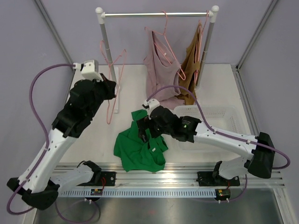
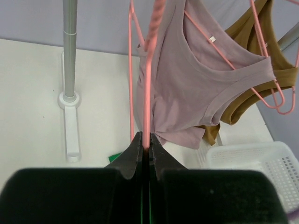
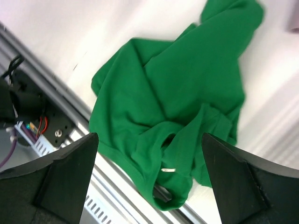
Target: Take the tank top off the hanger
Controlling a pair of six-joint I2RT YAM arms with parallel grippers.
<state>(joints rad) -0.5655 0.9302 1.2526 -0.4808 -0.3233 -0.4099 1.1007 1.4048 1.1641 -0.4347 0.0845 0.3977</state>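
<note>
Contact is seen between the left tool and the pink hanger: the jaws are pressed fully together on its thin wire, and no garment is carried on it. The green tank top is left crumpled on the tabletop, near the front edge and just left of the white basket. The right tool is held directly above this green heap, its jaws spread wide and nothing gripped between them. Farther back, a mauve tank top and a brown top are hung on hangers from the rack.
</note>
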